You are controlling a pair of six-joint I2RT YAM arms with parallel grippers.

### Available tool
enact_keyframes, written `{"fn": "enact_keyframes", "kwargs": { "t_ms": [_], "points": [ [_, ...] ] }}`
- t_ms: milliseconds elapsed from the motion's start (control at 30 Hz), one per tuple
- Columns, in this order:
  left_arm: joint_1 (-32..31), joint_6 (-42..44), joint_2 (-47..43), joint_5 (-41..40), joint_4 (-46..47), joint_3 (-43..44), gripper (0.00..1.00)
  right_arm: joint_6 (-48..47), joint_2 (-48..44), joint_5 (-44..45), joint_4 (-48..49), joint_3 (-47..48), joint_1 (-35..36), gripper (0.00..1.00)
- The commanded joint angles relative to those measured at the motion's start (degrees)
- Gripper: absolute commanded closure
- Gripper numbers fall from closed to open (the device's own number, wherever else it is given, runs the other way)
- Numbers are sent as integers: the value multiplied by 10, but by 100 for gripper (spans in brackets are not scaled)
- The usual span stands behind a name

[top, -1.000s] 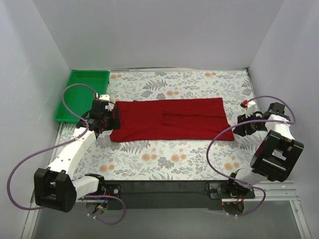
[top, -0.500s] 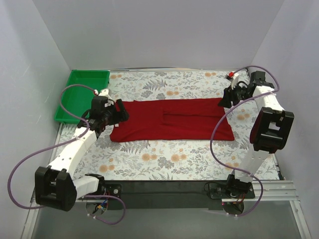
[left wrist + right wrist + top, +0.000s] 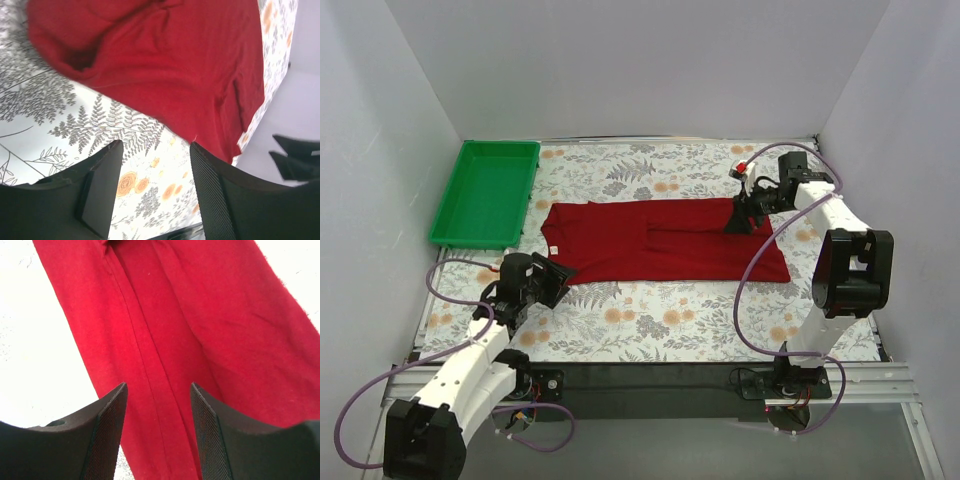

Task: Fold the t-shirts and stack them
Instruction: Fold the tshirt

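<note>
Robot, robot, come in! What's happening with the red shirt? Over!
Left gripper open, empty, by t-shirt near-left corner. Right gripper open, empty, over its far-right corner. T-shirt flat, folded narrow. Nothing blocking; green tray far left.

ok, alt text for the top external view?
A red shirt lies folded into a long strip on a floral table. The right gripper hangs open over its far right corner, the left gripper open by its near left corner; a green tray sits at far left.
</note>
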Motion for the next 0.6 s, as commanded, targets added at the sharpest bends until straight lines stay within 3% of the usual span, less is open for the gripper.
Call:
{"fn": "enact_keyframes", "kwargs": {
  "t_ms": [0, 133, 400, 567],
  "points": [
    [2, -133, 13, -51, 11, -8, 49, 4, -25, -14, 8, -10, -9, 49],
    [3, -129, 57, -79, 25, 8, 50, -2, -28, -4, 12, -22, -8, 49],
    [3, 4, 94, -143, 11, 67, 50, -13, -42, 17, 13, -24, -8, 49],
    [15, 34, 146, -162, -6, 84, 49, 0, -44, 11, 15, -26, -8, 49]
  ]
}}
